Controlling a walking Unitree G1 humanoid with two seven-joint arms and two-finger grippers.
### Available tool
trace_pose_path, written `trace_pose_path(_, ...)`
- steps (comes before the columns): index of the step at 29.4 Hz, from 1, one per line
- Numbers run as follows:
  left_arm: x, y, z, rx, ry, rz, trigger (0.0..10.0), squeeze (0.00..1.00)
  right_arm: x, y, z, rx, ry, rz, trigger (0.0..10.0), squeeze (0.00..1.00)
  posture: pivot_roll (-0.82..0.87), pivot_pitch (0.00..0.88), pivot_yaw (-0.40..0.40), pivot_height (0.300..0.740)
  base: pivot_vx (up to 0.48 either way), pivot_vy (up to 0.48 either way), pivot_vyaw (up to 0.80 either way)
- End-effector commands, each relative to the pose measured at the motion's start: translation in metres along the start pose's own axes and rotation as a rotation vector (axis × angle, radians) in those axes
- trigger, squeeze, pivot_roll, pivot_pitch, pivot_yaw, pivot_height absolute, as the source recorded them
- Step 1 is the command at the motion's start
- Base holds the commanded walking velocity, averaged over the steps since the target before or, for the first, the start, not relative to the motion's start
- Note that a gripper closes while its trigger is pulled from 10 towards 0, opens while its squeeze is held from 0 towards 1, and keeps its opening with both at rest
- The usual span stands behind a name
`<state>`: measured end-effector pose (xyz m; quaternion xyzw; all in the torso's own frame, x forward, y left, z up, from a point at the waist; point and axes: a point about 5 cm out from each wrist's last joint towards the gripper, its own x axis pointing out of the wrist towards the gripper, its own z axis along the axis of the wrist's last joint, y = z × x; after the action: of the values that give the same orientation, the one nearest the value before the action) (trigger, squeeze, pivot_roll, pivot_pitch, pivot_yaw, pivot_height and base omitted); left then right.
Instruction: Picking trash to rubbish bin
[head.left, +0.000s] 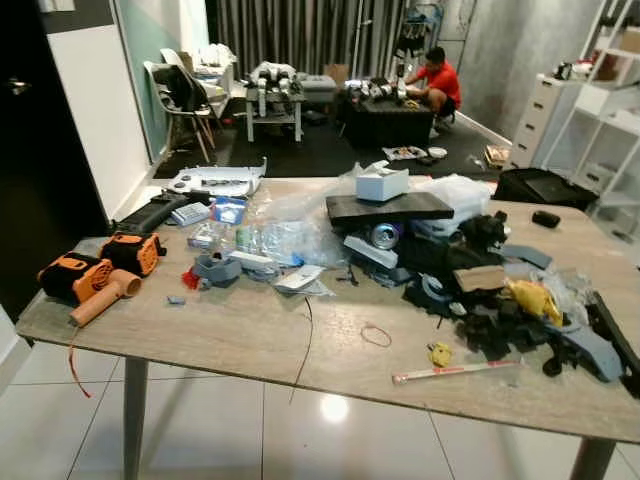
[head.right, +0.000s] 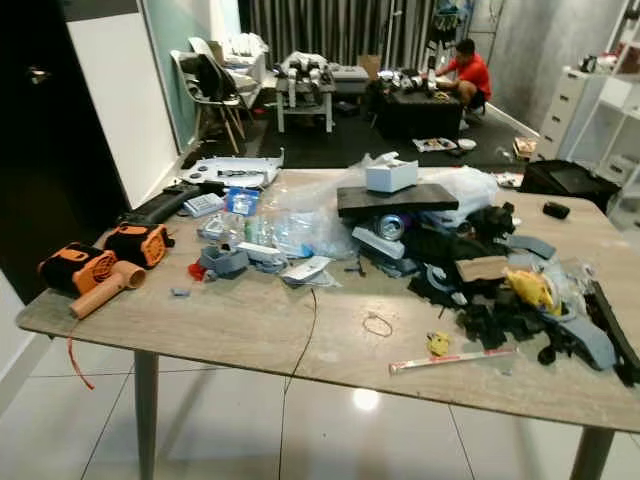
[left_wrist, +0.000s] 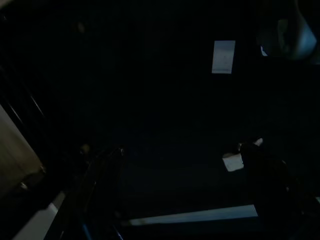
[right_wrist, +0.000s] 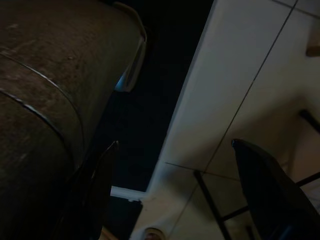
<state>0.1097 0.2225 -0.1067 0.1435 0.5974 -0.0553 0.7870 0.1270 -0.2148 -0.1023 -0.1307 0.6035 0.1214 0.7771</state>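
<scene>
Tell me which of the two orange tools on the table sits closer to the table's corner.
The orange tool with the tan nozzle, at the table's near left corner; the other orange tool sits behind it, farther in.

Your left gripper (left_wrist: 180, 190) hangs in deep shade; you can just make out its two black fingers (left_wrist: 102, 195) as dark shapes, set wide apart with open space between them and nothing gripped. Your right gripper (right_wrist: 175, 185) is lit better: its two black fingers (right_wrist: 265, 190) stand well apart, one tapering to a thin tip, the other broader and blunt, and nothing sits between them. Both grippers reach out from the wrist cameras with fingers spread. You can't tell the pose of either arm beyond that; the wrists themselves are hidden behind the cameras.
</scene>
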Motion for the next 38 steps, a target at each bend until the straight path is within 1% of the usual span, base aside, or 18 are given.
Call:
trace_pose_path(1, 0.0, -0.002, -0.001, 0.012, -0.001, -0.006, 10.0, 0.0, 0.002, 0.009, 0.008, 0.031, -0.053, 0.037, 10.0, 0.0, -0.06, 0.07, 0.034, 0.74, 0.0, 0.0, 0.0)
trace_pose_path(5, 0.0, -0.002, 0.0, 0.008, -0.006, -0.005, 10.0, 0.0, -0.001, 0.005, 0.035, 0.144, -0.198, 0.082, 10.0, 0.0, -0.07, 0.074, 0.037, 0.74, 0.0, 0.0, 0.0)
trace_pose_path(7, 0.0, -0.002, -0.001, 0.011, -0.005, -0.006, 10.0, 0.0, -0.007, 0.01, 0.06, 0.242, -0.32, 0.264, 10.0, 0.0, -0.07, 0.074, 0.04, 0.74, 0.0, 0.0, 0.0)
trace_pose_path(10, 0.0, -0.002, -0.001, 0.018, -0.003, -0.009, 10.0, 0.0, -0.02, 0.015, 0.09, 0.257, -0.472, 0.556, 10.0, 0.0, -0.08, 0.077, 0.044, 0.74, 0.0, 0.0, 0.0)
trace_pose_path(14, 0.0, -0.002, -0.001, 0.026, -0.002, -0.016, 10.0, 0.0, -0.04, 0.018, 0.118, 0.101, -0.58, 0.849, 10.0, 0.0, -0.09, 0.078, 0.045, 0.74, 0.0, 0.0, 0.0)
trace_pose_path(18, 0.0, -0.003, -0.001, 0.027, -0.004, -0.019, 10.0, 0.0, -0.054, 0.019, 0.135, -0.024, -0.633, 0.97, 10.0, 0.0, -0.09, 0.078, 0.044, 0.74, 0.0, 0.0, 0.0)
trace_pose_path(21, 0.0, -0.003, 0.0, 0.03, -0.006, -0.022, 10.0, 0.0, -0.092, 0.022, 0.173, -0.119, -0.843, 1.187, 10.0, 0.0, -0.09, 0.08, 0.042, 0.74, 0.0, 0.0, 0.0)
trace_pose_path(22, 0.0, -0.003, 0.0, 0.03, -0.006, -0.022, 10.0, 0.0, -0.092, 0.022, 0.173, -0.119, -0.843, 1.187, 10.0, 0.0, -0.09, 0.08, 0.042, 0.74, 0.0, 0.0, 0.0)
trace_pose_path(23, 0.0, -0.004, 0.0, 0.032, -0.005, -0.024, 10.0, 0.0, -0.119, 0.022, 0.197, -0.161, -0.997, 1.257, 10.0, 0.24, -0.09, 0.08, 0.043, 0.74, 0.0, 0.0, 0.0)
trace_pose_path(24, 0.0, -0.004, 0.0, 0.032, -0.005, -0.024, 10.0, 0.0, -0.119, 0.022, 0.197, -0.161, -0.997, 1.257, 10.0, 0.24, -0.09, 0.08, 0.043, 0.74, 0.0, 0.0, 0.0)
trace_pose_path(25, 0.0, -0.004, 0.0, 0.034, -0.002, -0.026, 10.0, 0.0, -0.144, 0.011, 0.224, -0.114, -1.195, 1.249, 10.0, 1.0, -0.09, 0.08, 0.044, 0.74, 0.0, 0.0, 0.0)
trace_pose_path(26, 0.0, -0.004, 0.0, 0.034, -0.002, -0.026, 10.0, 0.0, -0.144, 0.011, 0.224, -0.114, -1.195, 1.249, 10.0, 1.0, -0.09, 0.08, 0.044, 0.74, 0.0, 0.0, 0.0)
trace_pose_path(29, 0.0, -0.004, -0.001, 0.034, 0.0, -0.027, 10.0, 0.0, -0.175, -0.011, 0.255, -0.008, -1.451, 1.145, 10.0, 1.0, -0.09, 0.08, 0.044, 0.74, 0.0, 0.0, 0.0)
trace_pose_path(30, 0.0, -0.004, -0.001, 0.034, 0.0, -0.027, 10.0, 0.0, -0.175, -0.011, 0.255, -0.008, -1.451, 1.145, 10.0, 1.0, -0.09, 0.08, 0.044, 0.74, 0.0, 0.0, 0.0)
trace_pose_path(32, 0.0, -0.004, -0.002, 0.032, 0.001, -0.028, 10.0, 0.0, -0.188, -0.028, 0.275, 0.038, -1.549, 0.911, 10.0, 1.0, -0.08, 0.082, 0.043, 0.74, 0.0, 0.0, 0.0)
trace_pose_path(35, 0.0, -0.005, -0.003, 0.03, 0.004, -0.028, 10.0, 0.0, -0.193, -0.057, 0.291, 0.1, -1.528, 0.458, 10.0, 1.0, -0.08, 0.084, 0.04, 0.74, 0.0, 0.0, 0.0)
trace_pose_path(36, 0.0, -0.005, -0.004, 0.029, 0.005, -0.028, 10.0, 0.0, -0.197, -0.068, 0.292, 0.082, -1.51, 0.292, 10.0, 0.45, -0.08, 0.084, 0.04, 0.74, 0.0, 0.0, 0.0)
trace_pose_path(38, 0.0, -0.005, -0.004, 0.028, 0.006, -0.029, 10.0, 0.0, -0.2, -0.075, 0.292, 0.063, -1.504, 0.191, 10.0, 0.45, -0.07, 0.085, 0.039, 0.74, 0.0, 0.0, 0.0)
